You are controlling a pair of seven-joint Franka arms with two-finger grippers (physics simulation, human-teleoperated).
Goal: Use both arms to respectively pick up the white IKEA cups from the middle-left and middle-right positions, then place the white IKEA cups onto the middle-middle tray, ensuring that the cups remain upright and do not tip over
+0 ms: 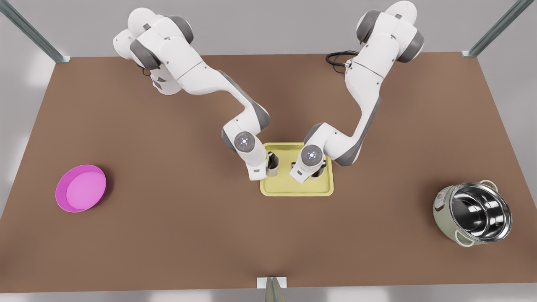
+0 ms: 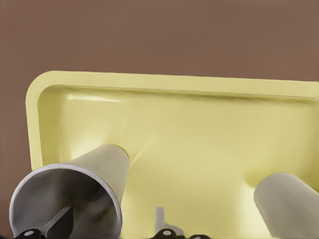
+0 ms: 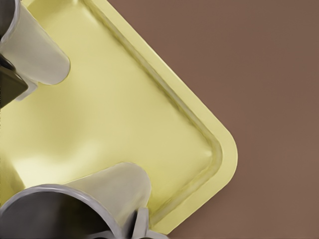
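Observation:
The pale yellow tray (image 1: 296, 191) lies mid-table, and both white IKEA cups stand upright on it. My left gripper (image 1: 272, 161) is at the cup (image 1: 274, 168) near the tray's edge on the front view's left. In the left wrist view its fingers (image 2: 159, 218) stand open astride that cup's (image 2: 102, 167) wall, one inside and one outside, each apart from it. The other cup (image 2: 286, 199) stands farther along the tray (image 2: 174, 83). My right gripper (image 1: 315, 170) is down at the second cup (image 1: 320, 171), seen close in the right wrist view (image 3: 117, 186).
A round magenta bowl (image 1: 82, 188) sits far out on the front view's left. A large steel pot (image 1: 476, 212) stands upright at the front view's right. Brown table (image 1: 176, 235) surrounds the tray, with metal frame posts at its corners.

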